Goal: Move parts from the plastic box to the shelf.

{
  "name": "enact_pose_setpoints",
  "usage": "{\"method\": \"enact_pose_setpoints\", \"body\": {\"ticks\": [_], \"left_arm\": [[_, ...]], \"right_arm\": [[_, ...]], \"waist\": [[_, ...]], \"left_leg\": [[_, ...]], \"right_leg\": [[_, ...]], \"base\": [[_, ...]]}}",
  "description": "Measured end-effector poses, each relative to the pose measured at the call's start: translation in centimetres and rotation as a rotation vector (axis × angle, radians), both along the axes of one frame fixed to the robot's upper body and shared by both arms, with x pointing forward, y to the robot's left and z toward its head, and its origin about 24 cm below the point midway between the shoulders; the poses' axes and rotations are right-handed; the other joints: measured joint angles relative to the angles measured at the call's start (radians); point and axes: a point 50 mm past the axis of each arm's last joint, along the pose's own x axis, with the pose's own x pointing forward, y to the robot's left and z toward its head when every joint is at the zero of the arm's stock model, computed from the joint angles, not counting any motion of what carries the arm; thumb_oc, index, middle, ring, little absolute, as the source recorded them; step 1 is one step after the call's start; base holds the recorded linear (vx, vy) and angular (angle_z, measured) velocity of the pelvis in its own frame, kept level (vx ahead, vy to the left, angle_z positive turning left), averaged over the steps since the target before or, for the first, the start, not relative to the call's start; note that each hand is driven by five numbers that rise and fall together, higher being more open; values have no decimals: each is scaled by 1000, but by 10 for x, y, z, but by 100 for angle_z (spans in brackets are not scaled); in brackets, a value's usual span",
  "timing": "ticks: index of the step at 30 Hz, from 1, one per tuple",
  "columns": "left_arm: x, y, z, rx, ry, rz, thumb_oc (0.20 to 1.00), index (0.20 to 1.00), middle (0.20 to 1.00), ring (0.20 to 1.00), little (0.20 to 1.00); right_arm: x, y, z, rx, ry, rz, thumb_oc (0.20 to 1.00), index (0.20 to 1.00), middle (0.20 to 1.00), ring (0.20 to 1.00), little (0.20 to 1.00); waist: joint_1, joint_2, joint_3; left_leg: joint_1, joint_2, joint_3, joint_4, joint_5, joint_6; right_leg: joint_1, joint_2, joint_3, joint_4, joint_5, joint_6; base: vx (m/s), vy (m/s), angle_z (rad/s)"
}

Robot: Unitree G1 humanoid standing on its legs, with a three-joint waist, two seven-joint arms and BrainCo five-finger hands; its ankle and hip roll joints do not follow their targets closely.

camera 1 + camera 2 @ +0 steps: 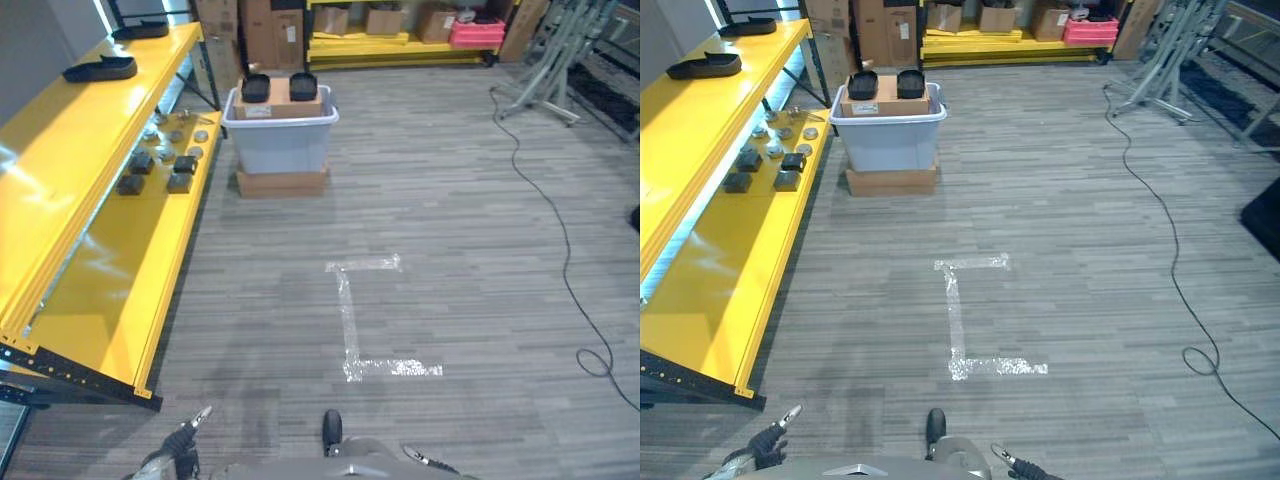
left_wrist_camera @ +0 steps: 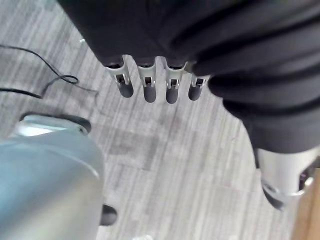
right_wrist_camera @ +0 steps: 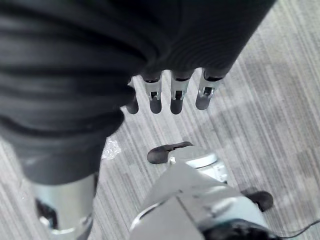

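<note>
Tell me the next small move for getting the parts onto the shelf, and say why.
Probably walk forward toward the plastic box. It stands far ahead on a cardboard box beside the yellow shelf, with two black parts on top. Both the left hand and right hand hang open, holding nothing, well short of it.

the shelf (image 1: 95, 150) at the left of the frame is glossy yellow painted metal that mirrors the light. the plastic box (image 1: 280, 135) at upper centre is smooth, translucent grey-white plastic, set on a matt brown cardboard carton (image 1: 281, 183). the parts (image 1: 158, 165) look dark and dull. the floor (image 1: 450, 230) is matt grey striped carpet, with shiny worn tape (image 1: 350, 320) stuck on it.
</note>
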Motion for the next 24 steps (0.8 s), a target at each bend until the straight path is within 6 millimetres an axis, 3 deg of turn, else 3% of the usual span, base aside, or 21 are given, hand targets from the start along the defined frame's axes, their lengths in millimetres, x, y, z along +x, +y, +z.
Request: {"method": "enact_pose_setpoints", "body": {"ticks": [2, 4, 5, 6, 8, 9, 12, 15, 18, 20, 21, 23, 24], "left_arm": [[2, -9, -1, -26, -9, -2, 1000, 1000, 1000, 1000, 1000], [16, -14, 3, -36, -56, -19, 1000, 1000, 1000, 1000, 1000], [14, -13, 3, -34, -54, -20, 1000, 1000, 1000, 1000, 1000], [10, -13, 1, -33, -38, -19, 1000, 1000, 1000, 1000, 1000], [1, -13, -2, -29, -3, -17, 1000, 1000, 1000, 1000, 1000], [-1, -13, -3, -27, 4, -16, 1000, 1000, 1000, 1000, 1000], [-12, -10, -5, -13, 49, -24, 1000, 1000, 1000, 1000, 1000], [-27, -9, -8, -11, 92, -21, 1000, 1000, 1000, 1000, 1000], [-35, -8, -10, 2, 148, -53, 1000, 1000, 1000, 1000, 1000], [-32, -8, -10, 8, 149, -62, 1000, 1000, 1000, 1000, 1000], [-23, -7, -8, 21, 136, -75, 1000, 1000, 1000, 1000, 1000], [-3, 4, -1, 63, 89, -99, 1000, 1000, 1000, 1000, 1000], [5, 11, 2, 87, 75, -99, 1000, 1000, 1000, 1000, 1000]], "right_arm": [[7, 1, 1, -3, -12, 29, 1000, 1000, 1000, 1000, 1000], [13, 8, 0, 13, -24, 30, 1000, 1000, 1000, 1000, 1000], [14, 10, 0, 18, -25, 30, 1000, 1000, 1000, 1000, 1000], [20, 10, 1, 18, -40, 34, 1000, 1000, 1000, 1000, 1000], [32, 6, 5, 4, -66, 47, 1000, 1000, 1000, 1000, 1000], [33, 2, 6, -5, -69, 52, 1000, 1000, 1000, 1000, 1000], [39, -5, 9, -31, -86, 84, 1000, 1000, 1000, 1000, 1000], [37, -4, 9, -28, -79, 90, 1000, 1000, 1000, 1000, 1000], [39, -3, 9, -33, -68, 80, 1000, 1000, 1000, 1000, 1000], [37, -3, 8, -34, -56, 88, 1000, 1000, 1000, 1000, 1000], [33, 2, 6, -30, -44, 100, 1000, 1000, 1000, 1000, 1000], [32, 18, 2, 9, -41, 110, 1000, 1000, 1000, 1000, 1000], [32, 24, 0, 26, -45, 111, 1000, 1000, 1000, 1000, 1000]], "waist": [[6, -2, 3], [15, -12, 13], [23, -14, 19], [26, -9, 22], [36, 18, 25], [42, 33, 33], [87, 64, 59], [100, 58, 73], [111, 49, 82], [105, 47, 76], [101, 50, 78], [95, 39, 71], [90, 28, 72]], "left_leg": [[-111, -21, -5, 81, 3, 5], [-181, -20, 24, 18, 17, 26], [-176, -22, 56, -83, 17, 27], [-140, -27, 85, -292, 35, 33], [-62, -55, 48, -641, 101, 13], [-52, -59, 24, -715, 130, 8], [-85, -71, -9, -714, 207, -2], [-107, -81, 4, -681, 221, 1], [-90, -78, 80, -648, 207, 76], [-31, -82, 95, -663, 186, 108], [26, -85, 109, -713, 183, 150], [99, -77, 111, -752, 154, 172], [124, -93, 111, -748, 137, 193]], "right_leg": [[32, 4, -8, -7, -17, -24], [51, 13, -20, -16, -44, -22], [71, 20, -19, -25, -52, -11], [97, 31, -17, -44, -62, -2], [113, 62, 7, -44, -73, 3], [122, 78, 12, -43, -74, 0], [167, 122, 31, -37, -102, -33], [203, 121, 36, -36, -138, -25], [259, 110, 64, -36, -195, 9], [285, 104, 63, -16, -234, 29], [257, 98, 50, 103, -277, 66], [111, 76, -6, 480, -302, 121], [-11, 33, -6, 753, -261, 160]], "base": [[195, -73, -3], [286, 40, 16], [453, 136, -8], [366, 122, -24], [303, 75, -37], [239, 46, -33], [243, 81, -27], [272, 154, -4], [270, 174, -20], [214, 144, -12], [246, 184, -11], [248, 167, -16], [255, 80, 4]]}}
